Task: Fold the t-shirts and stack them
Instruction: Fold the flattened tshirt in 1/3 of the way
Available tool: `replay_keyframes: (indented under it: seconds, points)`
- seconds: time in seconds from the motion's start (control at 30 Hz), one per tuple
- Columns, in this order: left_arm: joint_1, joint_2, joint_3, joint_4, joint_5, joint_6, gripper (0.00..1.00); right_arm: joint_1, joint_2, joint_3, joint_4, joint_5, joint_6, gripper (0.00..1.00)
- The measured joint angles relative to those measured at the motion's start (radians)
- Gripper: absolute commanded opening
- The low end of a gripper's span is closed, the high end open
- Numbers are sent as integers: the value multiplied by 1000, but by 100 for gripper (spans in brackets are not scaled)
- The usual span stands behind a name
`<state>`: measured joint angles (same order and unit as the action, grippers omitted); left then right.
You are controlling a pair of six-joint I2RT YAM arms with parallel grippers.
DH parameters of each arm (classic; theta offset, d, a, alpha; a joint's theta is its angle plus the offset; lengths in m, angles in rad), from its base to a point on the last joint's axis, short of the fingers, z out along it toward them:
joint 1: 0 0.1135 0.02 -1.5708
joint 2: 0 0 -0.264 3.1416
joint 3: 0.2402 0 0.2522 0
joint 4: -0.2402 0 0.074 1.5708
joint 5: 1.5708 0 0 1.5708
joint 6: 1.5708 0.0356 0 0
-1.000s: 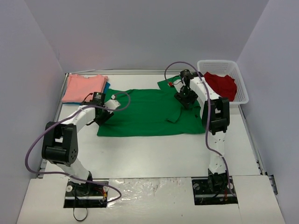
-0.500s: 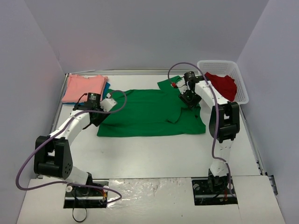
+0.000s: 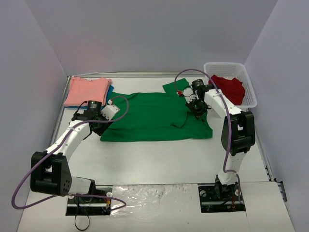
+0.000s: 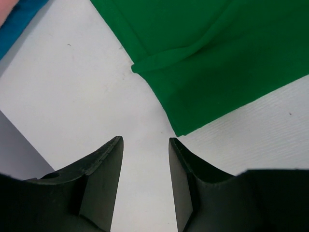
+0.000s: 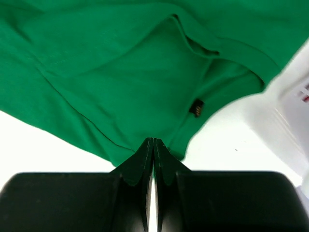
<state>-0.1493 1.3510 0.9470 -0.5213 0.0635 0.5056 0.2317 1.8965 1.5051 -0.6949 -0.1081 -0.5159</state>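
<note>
- Counting the shirts gives four: one green shirt (image 3: 154, 116), one pink shirt (image 3: 87, 90), one blue shirt (image 3: 110, 90) and one red shirt (image 3: 229, 88).
- One white basket (image 3: 251, 94) stands at the back right corner, and the red shirt lies inside it.
- The pink shirt lies folded at the back left corner, on top of the blue one. Only a thin strip of the blue one shows.
- The green shirt lies spread out in the middle of the table (image 3: 159, 159), between the two arms. A small piece near its right side is folded over.
- Two arms reach out, one to each side of the green shirt.
- The left gripper (image 4: 145, 141) has its fingers apart with nothing between them. It is over bare table, just beside the near left corner of the green shirt.
- The right gripper (image 5: 153, 142) has its fingers pressed together, right at the edge of the green shirt. I cannot tell if any cloth is caught between them.
- One small dark tag (image 5: 196, 107) sits on the green cloth near that edge.
- A wide bare strip of table lies in front of the green shirt.
</note>
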Motion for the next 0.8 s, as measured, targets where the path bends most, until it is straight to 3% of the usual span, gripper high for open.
replay_keyframes:
  seconds: [0.8]
  points:
    - [0,4,-56,3,63,-50,41,124,157,-24,55,-95,45,0]
